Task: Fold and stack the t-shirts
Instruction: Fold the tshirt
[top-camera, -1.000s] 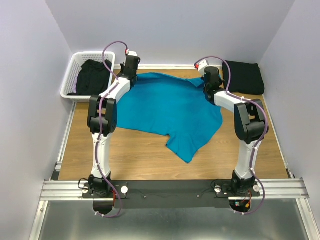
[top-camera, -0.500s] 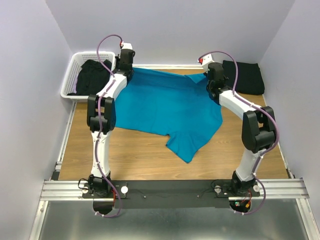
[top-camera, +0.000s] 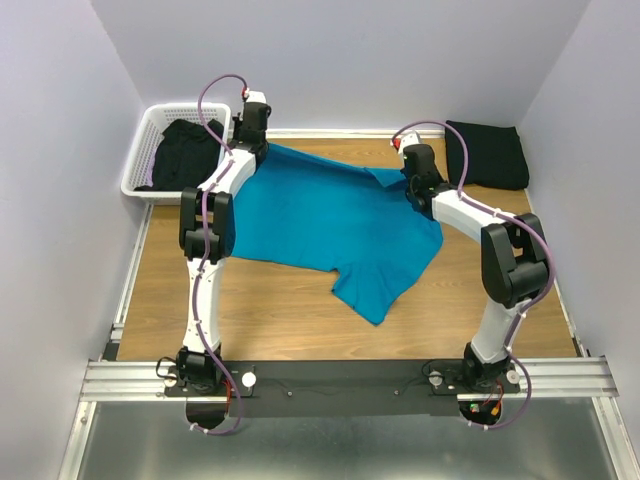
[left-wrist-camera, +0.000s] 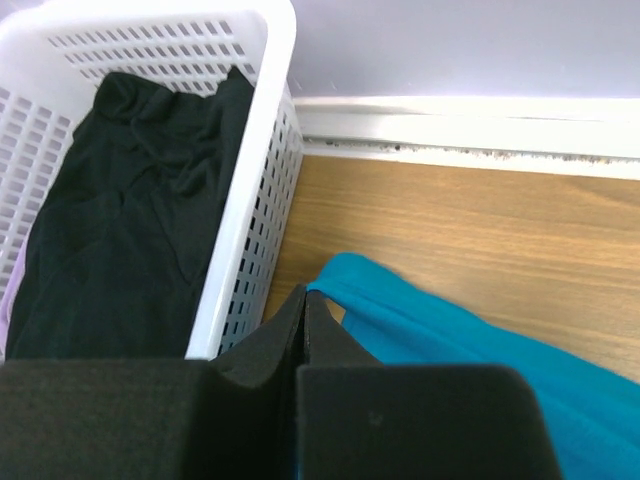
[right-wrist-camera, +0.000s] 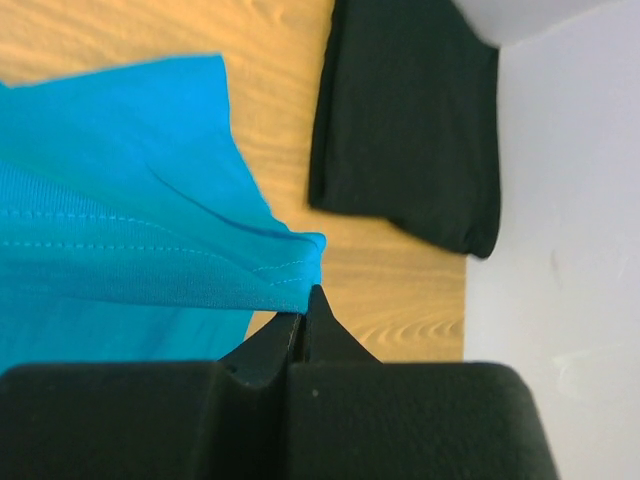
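Only the left far corner of the teal tee has been pulled further back vs a sec ago. The left end effector has been carried up next to the basket, and the right arm's elbow has been swung out, away from the basket.

Grip status:
- left end effector: jaws are pressed together w/ the teal corner pinched between them, just beside the basket wall
- right end effector: clamped tight on the stitched hem corner at the tee's edge furthest from the basket

Progress, as far as can be judged:
- 1 folded black tee is already parked at the back of the counter, on the side opposite the basket. So prob. that one's done.
- the teal tee is being held spread over the counter middle and no fold is seen in it yet. Its near part, on the side away from the basket, is bunched into a point, so more flattening will likely be needed.
- black fabric is left crumpled inside the basket, untouched afaict.
- so approx. a third done at best, w/ nothing stacked yet.

Hard to make out:
- how many tees are in the basket can't be told; it's one dark heap
- fingertips are hidden under the wrists in the top view, so the grip is only confirmed from the wrist cams
- most of the teal tee is cut off in both wrist views
- whether the folded black tee is 1 item or more can't be told either
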